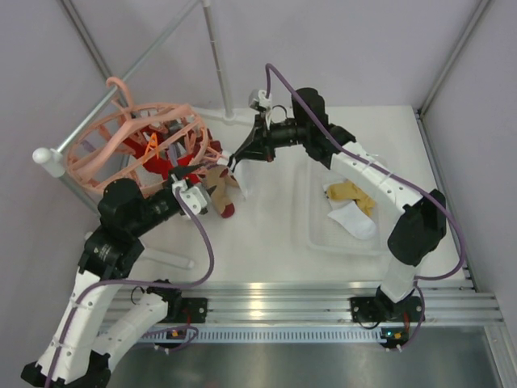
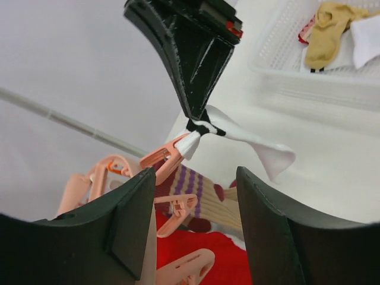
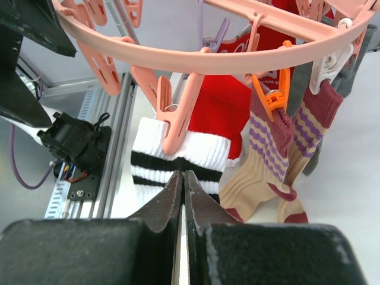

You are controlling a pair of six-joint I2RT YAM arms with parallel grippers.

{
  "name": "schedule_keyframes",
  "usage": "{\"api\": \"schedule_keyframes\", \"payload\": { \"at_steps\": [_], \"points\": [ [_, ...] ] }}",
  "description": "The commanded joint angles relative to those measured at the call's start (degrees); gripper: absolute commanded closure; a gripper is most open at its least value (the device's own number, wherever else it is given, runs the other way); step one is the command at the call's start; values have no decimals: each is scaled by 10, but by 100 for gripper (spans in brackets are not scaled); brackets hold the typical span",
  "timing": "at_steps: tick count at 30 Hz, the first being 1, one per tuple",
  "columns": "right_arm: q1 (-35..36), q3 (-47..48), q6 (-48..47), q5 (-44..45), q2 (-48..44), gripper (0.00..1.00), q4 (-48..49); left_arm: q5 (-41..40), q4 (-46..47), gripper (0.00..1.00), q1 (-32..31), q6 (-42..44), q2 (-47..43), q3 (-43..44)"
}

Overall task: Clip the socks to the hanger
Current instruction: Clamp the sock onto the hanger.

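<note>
Lower part of striped sock (image 3: 205,151) below right gripper (image 3: 183,178), in view

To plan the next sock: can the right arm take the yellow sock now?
Probably not yet: the right gripper is shut on the striped sock at the hanger, though the yellow sock lies uncovered nearby.

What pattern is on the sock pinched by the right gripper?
The sock is white with black cuff stripes; clearest in the right wrist view.

Socks (image 1: 222,194) beneath hanger (image 1: 77,168) at left; others in tray (image 1: 312,218) at right.
</note>
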Motion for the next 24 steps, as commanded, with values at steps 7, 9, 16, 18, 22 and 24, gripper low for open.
{"api": "schedule_keyframes", "payload": {
  "at_steps": [7, 9, 16, 18, 22, 24],
  "points": [
    [-5, -9, 22, 54, -5, 100, 79, -135, 19, 44, -1, -359, 52, 117],
    [-5, -19, 40, 66, -7, 93, 88, -137, 16, 44, -1, -380, 56, 130],
    [-5, -50, 38, 122, -28, 71, 124, -192, 2, 47, -1, -394, 64, 152],
    [-6, -64, 43, 128, -35, 64, 137, -194, -7, 48, -1, -397, 67, 160],
    [-4, -94, 77, 116, -66, 54, 175, -205, -29, 48, -1, -398, 65, 176],
    [6, -117, 89, 107, -80, 52, 208, -205, -29, 48, 0, -407, 62, 176]
  ]
}}
